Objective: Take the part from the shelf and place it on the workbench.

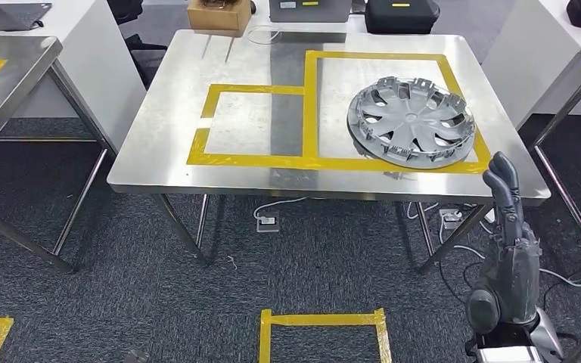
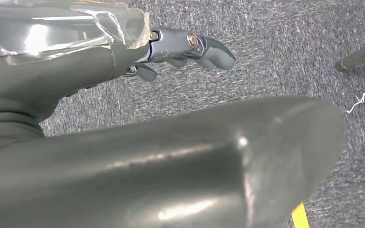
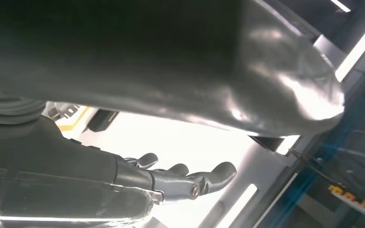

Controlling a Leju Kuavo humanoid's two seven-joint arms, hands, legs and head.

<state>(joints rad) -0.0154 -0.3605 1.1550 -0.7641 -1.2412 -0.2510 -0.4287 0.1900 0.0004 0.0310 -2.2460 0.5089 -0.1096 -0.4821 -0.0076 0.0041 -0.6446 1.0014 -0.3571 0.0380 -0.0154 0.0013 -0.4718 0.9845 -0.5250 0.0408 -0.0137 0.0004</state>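
The part is a silver wheel cover lying flat on the steel workbench, inside the larger yellow-taped rectangle at the right. My right hand is raised just below the bench's front right edge, clear of the cover, fingers extended and holding nothing. In the right wrist view the right hand has its fingers spread apart and empty. My left hand hangs over grey carpet, fingers slightly bent, with nothing in them.
A second steel table stands at the left. A cardboard box and dark cases sit beyond the bench. Cables and power strips lie under it. Yellow tape marks the carpet in front.
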